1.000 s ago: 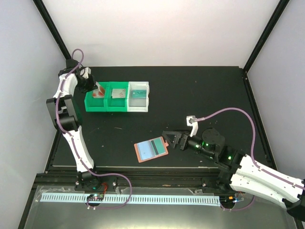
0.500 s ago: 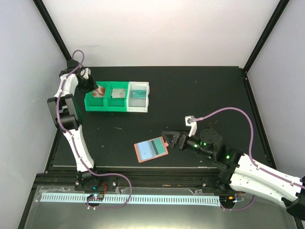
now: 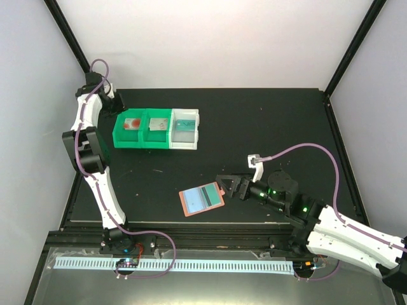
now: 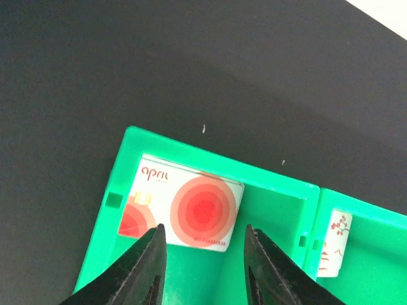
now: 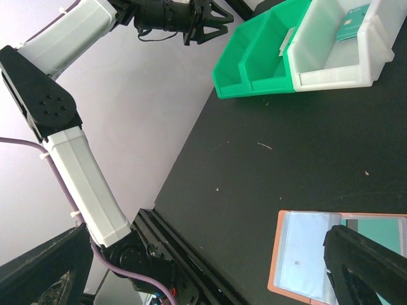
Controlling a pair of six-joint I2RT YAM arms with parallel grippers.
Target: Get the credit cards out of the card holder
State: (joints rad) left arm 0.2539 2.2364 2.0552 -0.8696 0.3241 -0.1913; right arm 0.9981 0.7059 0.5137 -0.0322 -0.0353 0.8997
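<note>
Left wrist, left gripper (image 4: 203, 230): parted, empty.
Right gripper (image 3: 234, 186): wide, empty.
Teal striped plastic card (image 3: 207, 196): thin, slick; best pinched edgewise.

White link shells and black joint housings form the left arm (image 3: 89, 159), at 9 o'clock in the top view, and the right arm (image 3: 346, 232), at 4 o'clock. A purple cable (image 3: 170, 244) loops from the left base. A paler cable (image 3: 305, 147) arcs over the right arm, whose joints carry green lights (image 3: 275, 189). The left end effector (image 4: 202, 234) has black tapered fingers (image 4: 141, 270).
</note>
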